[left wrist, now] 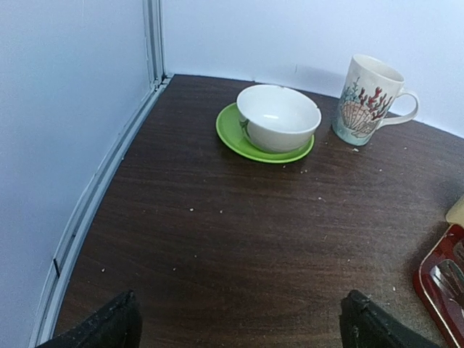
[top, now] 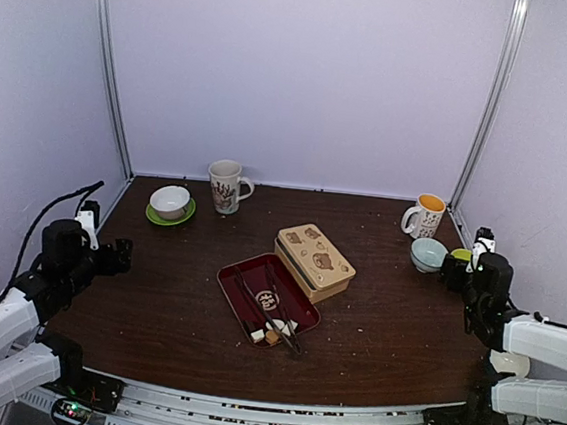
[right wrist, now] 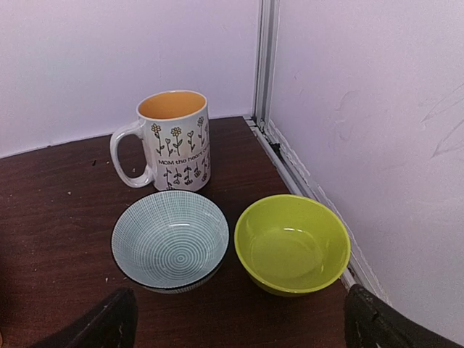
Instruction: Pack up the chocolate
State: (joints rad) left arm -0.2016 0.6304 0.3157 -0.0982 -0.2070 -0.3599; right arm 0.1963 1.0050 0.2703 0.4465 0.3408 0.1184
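The chocolate (top: 272,333) is a few tiny cream and light-brown cubes at the near end of a red tray (top: 240,274) in the middle of the table. A closed tan tin (top: 315,261) lies against the tray's far right side. My left gripper (top: 122,253) hovers open at the table's left edge, far from the tray. In the left wrist view the left gripper (left wrist: 243,328) has only bare wood between its fingers. My right gripper (top: 455,268) stands open at the right edge. In the right wrist view the right gripper (right wrist: 239,322) is above two bowls and holds nothing.
Dark tongs (top: 276,306) lie in the tray. A white bowl on a green saucer (left wrist: 278,118) and a shell mug (left wrist: 368,99) sit back left. A flower mug (right wrist: 172,138), a blue striped bowl (right wrist: 170,240) and a green bowl (right wrist: 292,243) crowd the back right corner.
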